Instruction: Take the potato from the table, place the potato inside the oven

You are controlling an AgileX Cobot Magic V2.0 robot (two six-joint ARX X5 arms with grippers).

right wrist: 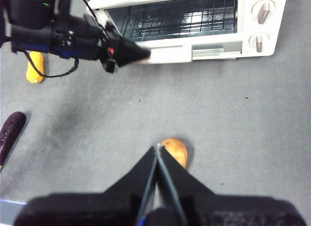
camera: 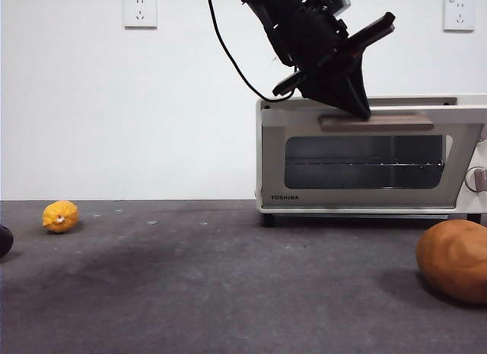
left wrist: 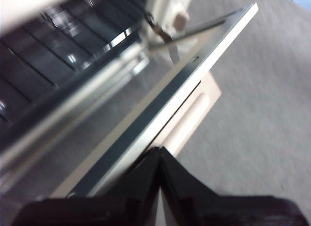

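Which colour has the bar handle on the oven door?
The bar handle on the cream-white box-shaped oven is beige-brown, shown best in the front view.

A plain white wall [camera: 114, 110] stands behind the worktop [camera: 213, 285], meeting its far edge in a level line. Two white sockets are set high on the wall: one [camera: 141, 11] toward the left, one [camera: 459, 14] near the right edge. The light is even and soft, with faint shadows on the dark grey worktop.
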